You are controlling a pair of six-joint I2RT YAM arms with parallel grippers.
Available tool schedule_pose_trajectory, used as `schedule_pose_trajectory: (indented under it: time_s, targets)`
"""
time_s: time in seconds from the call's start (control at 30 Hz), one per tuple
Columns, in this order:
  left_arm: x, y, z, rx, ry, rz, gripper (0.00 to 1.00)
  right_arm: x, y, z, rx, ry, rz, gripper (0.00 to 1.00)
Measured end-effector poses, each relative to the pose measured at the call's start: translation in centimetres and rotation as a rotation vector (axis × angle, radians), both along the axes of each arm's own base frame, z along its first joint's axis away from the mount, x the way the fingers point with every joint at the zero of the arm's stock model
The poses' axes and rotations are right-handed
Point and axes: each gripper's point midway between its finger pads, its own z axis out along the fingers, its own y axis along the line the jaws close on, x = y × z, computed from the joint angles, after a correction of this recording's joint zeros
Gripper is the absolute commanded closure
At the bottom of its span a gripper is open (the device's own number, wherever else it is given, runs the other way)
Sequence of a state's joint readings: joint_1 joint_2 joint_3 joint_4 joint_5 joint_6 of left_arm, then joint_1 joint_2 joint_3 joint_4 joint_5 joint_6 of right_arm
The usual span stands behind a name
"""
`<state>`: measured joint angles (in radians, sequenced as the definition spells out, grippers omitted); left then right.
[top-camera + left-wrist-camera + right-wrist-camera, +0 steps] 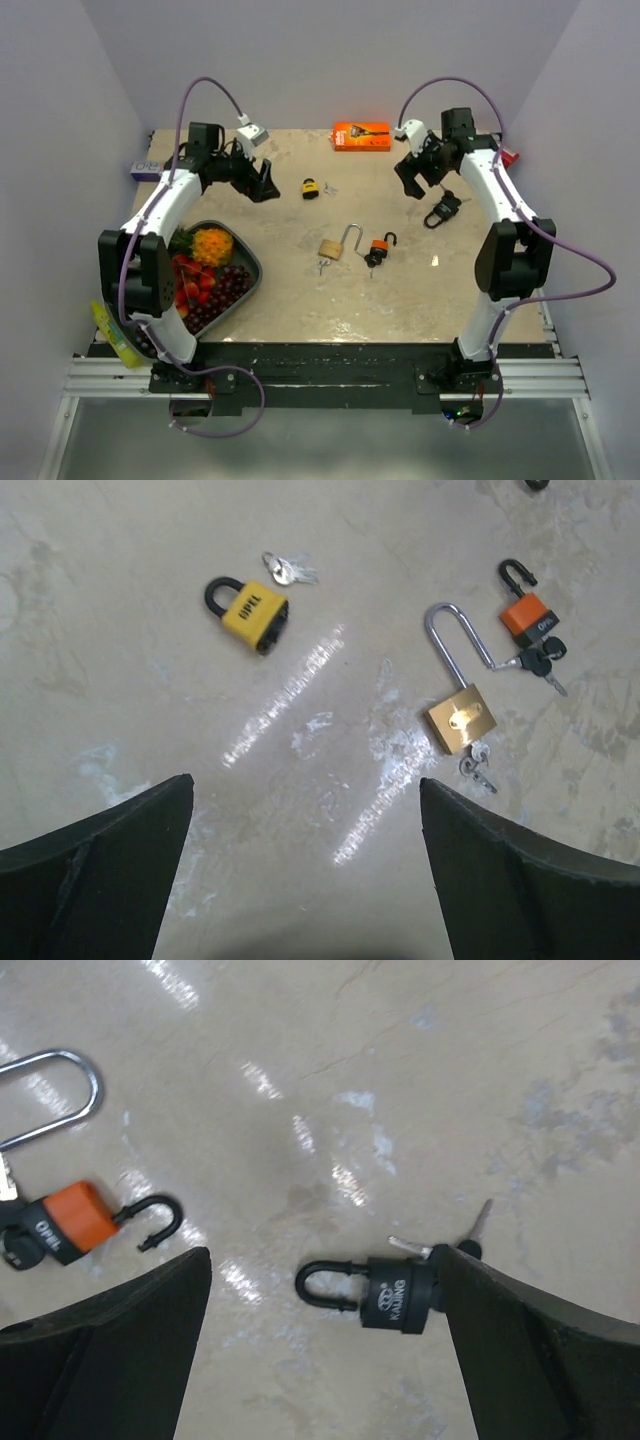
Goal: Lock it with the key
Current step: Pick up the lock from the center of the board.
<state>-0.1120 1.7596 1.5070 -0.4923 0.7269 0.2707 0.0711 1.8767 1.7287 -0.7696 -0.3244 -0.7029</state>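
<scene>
A lab test cell: plain walls [330,60] enclose the marbled table [300,295]

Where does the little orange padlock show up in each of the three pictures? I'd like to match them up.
Top view: the orange padlock lies near the middle of the picture, slightly right of centre.
Left wrist view: upper right, its hook open.
Right wrist view: at the left edge, about halfway down.
Shared landmark: the brass padlock with the long silver loop lies right beside it; the right wrist view shows only that loop.
</scene>
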Motion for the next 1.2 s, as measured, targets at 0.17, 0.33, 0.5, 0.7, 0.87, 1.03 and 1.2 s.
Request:
schedule_pose_trajectory:
  time_s: [0.17, 0.33, 0.5, 0.7, 0.87, 1.03, 1.2]
  targets:
    - [-3.8, -1.6, -3.2, -0.006, 0.105, -0.013, 0.01, -3.2, 2.2, -2.2, 0.008, 0.103, -0.014, 0.08]
    - [-5.7, -2.1, -4.0, -0.026, 0.166, 0.049, 0.01, -9.0, 7.3, -6.0, 0.031, 0.261, -0.103, 0.12]
    - [-4.5, -1.4, -3.3, -0.027, 0.138, 0.126, 0.01, -11.8, 9.6, -8.4, -0.013, 0.322, -0.332, 0.12]
    - [-3.6, -0.8, -3.2, -0.014, 0.123, 0.186, 0.01, -12.8, 9.2, -10.5, -0.033, 0.337, -0.561, 0.16]
    - [-3.3, -0.5, -3.2, -0.011, 0.125, 0.218, 0.01, -12.7, 8.5, -12.2, -0.055, 0.334, -0.672, 0.22]
    - [-3.1, -0.3, -3.3, -0.013, 0.133, 0.241, 0.02, -12.1, 8.5, -14.0, -0.062, 0.332, -0.742, 0.24]
    - [-2.8, -0.2, -3.4, -0.013, 0.13, 0.252, 0.02, -11.7, 8.6, -14.9, -0.057, 0.329, -0.772, 0.33]
